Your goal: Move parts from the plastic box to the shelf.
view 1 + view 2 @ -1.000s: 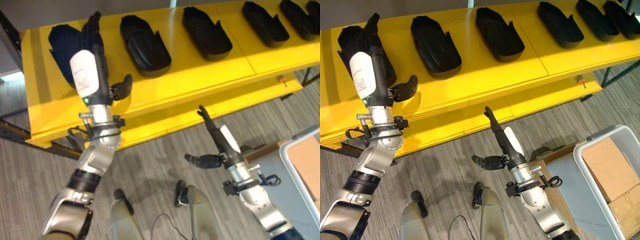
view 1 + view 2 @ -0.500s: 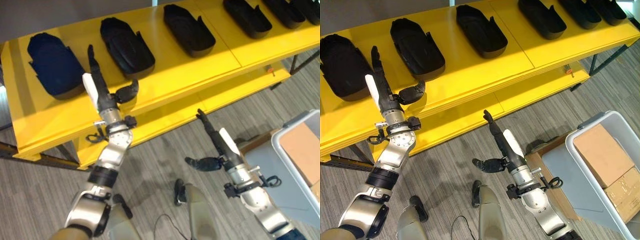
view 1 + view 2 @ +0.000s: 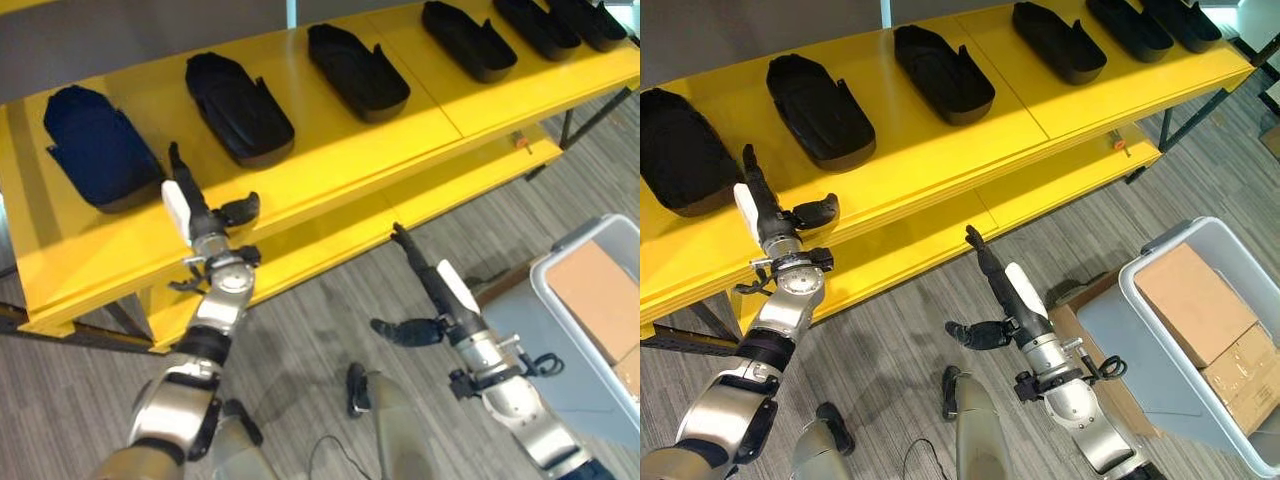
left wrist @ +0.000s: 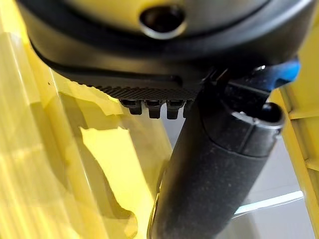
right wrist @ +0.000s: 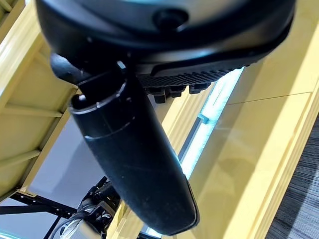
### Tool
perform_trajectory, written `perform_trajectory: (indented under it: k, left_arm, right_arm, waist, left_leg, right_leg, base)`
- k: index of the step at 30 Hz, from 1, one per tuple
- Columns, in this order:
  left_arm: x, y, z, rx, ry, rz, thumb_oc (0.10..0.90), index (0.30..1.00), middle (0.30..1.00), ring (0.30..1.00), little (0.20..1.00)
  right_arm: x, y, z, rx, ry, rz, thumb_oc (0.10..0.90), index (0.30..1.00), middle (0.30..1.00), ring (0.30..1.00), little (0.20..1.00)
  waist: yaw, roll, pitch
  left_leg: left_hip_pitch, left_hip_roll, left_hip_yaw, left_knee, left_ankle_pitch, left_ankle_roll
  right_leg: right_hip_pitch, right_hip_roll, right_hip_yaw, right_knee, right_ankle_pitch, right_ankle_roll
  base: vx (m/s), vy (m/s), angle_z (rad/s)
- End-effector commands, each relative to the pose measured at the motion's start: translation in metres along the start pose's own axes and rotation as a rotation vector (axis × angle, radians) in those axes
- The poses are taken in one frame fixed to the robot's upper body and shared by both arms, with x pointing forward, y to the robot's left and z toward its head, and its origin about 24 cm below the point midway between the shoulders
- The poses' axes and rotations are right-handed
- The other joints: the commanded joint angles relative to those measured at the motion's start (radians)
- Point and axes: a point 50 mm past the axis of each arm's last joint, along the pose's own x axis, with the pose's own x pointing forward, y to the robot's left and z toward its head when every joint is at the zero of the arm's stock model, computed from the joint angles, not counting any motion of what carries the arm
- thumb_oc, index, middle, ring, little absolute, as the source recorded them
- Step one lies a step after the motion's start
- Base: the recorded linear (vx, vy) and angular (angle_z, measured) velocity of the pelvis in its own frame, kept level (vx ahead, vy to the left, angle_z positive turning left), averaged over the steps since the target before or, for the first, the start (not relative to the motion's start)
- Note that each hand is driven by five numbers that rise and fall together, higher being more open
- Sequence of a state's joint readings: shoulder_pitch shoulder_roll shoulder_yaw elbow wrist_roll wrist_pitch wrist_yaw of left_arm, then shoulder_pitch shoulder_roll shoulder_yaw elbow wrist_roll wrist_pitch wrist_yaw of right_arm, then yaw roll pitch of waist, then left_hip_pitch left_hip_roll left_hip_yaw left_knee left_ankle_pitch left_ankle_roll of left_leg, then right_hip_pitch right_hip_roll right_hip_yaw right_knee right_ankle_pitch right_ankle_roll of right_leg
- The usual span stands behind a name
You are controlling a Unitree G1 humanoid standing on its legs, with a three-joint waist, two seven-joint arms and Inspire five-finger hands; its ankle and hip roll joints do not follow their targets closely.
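Left hand (image 3: 195, 205) raised at the yellow shelf's (image 3: 330, 150) front edge, fingers (image 3: 175, 160) straight, thumb out, empty. Right hand (image 3: 1005, 285) over open floor (image 3: 890, 330) below the lower shelf, fingers straight, empty. Black parts (image 3: 238, 95) in a spaced row along the top. Plastic box (image 3: 1150, 300) at right, holding cardboard boxes (image 3: 1185, 305).

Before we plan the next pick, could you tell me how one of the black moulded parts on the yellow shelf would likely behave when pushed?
The black moulded part looks like a rigid shell, so it probably keeps its shape. It lies flat on the yellow shelf, long and low, so it should slide rather than roll or tip. Being hollow, it is likely light.
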State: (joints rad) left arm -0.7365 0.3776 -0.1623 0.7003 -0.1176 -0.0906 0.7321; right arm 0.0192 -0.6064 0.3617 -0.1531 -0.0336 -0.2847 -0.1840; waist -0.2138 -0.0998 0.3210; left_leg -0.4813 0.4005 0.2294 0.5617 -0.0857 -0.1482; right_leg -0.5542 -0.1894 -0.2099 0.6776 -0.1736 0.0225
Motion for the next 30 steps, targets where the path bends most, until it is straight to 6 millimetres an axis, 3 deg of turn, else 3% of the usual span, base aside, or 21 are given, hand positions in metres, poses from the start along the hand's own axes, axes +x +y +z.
perform_trajectory:
  k: [1, 30]
  left_arm:
    - [0.024, 0.006, 0.049, -0.112, -0.163, 0.037, 0.9, 1.0, 1.0, 1.0, 1.0]
    - [0.014, 0.029, -0.004, -0.15, 0.034, 0.15, 0.9, 1.0, 1.0, 1.0, 1.0]
  right_arm:
    - [0.007, -0.011, 0.034, 0.044, -0.216, -0.045, 0.9, 1.0, 1.0, 1.0, 1.0]
    - [0.005, -0.009, 0.033, 0.058, -0.207, -0.034, 0.9, 1.0, 1.0, 1.0, 1.0]
  waist:
    - [-0.004, 0.014, -0.068]
    - [0.038, 0.012, -0.038]
  left_leg:
    - [0.064, 0.084, -0.069, -0.072, 0.08, -0.057]
    - [0.057, 0.069, -0.092, -0.059, 0.079, -0.051]
  right_leg:
    - [-0.009, -0.055, 0.086, -0.107, 0.164, 0.121]
    - [0.013, -0.065, 0.077, -0.09, 0.159, 0.119]
  base:
    - [0.0, 0.0, 0.0]
    - [0.0, 0.0, 0.0]
